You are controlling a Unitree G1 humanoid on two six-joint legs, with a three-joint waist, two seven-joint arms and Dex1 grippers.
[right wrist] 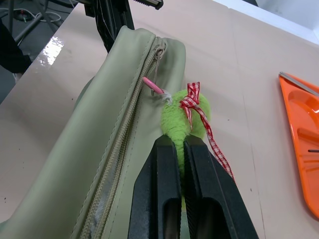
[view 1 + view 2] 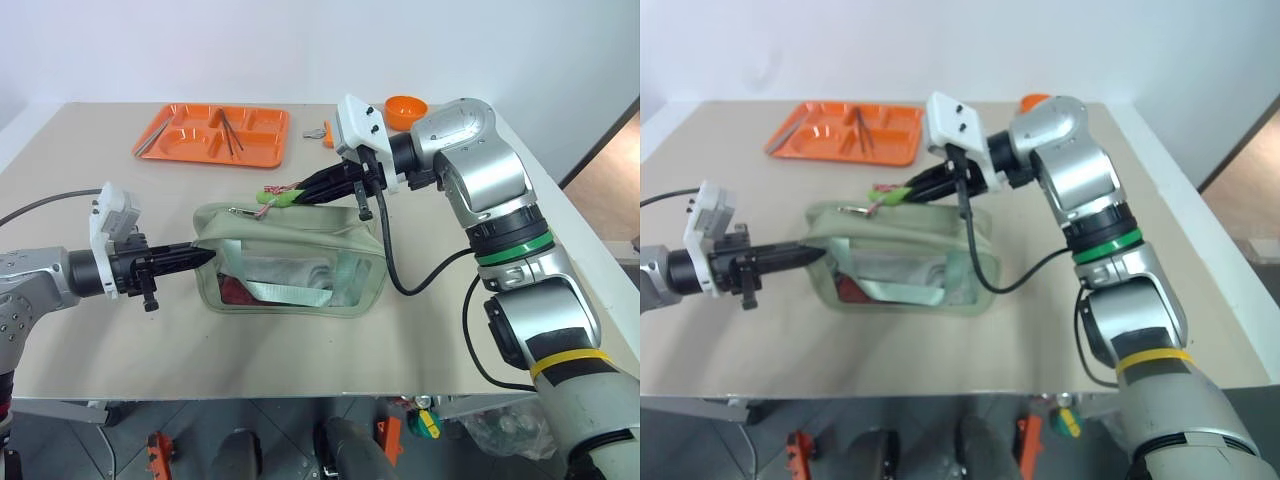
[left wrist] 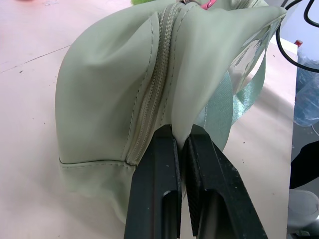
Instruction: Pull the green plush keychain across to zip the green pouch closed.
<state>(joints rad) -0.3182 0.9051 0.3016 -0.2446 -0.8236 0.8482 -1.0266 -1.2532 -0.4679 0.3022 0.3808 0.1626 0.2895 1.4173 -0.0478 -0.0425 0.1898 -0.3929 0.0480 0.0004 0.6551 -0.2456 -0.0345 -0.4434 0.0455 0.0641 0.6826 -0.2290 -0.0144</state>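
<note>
While both jaws pinch, left the green pouch, right the green plush keychain, its tail stays hidden

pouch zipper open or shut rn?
Open: the green pouch top gapes; the zipper pull sits near the left gripper end, so most of it is unzipped.

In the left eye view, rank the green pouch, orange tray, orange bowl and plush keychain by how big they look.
1. green pouch
2. orange tray, farther back, so its true size is unsure
3. orange bowl
4. plush keychain
</note>
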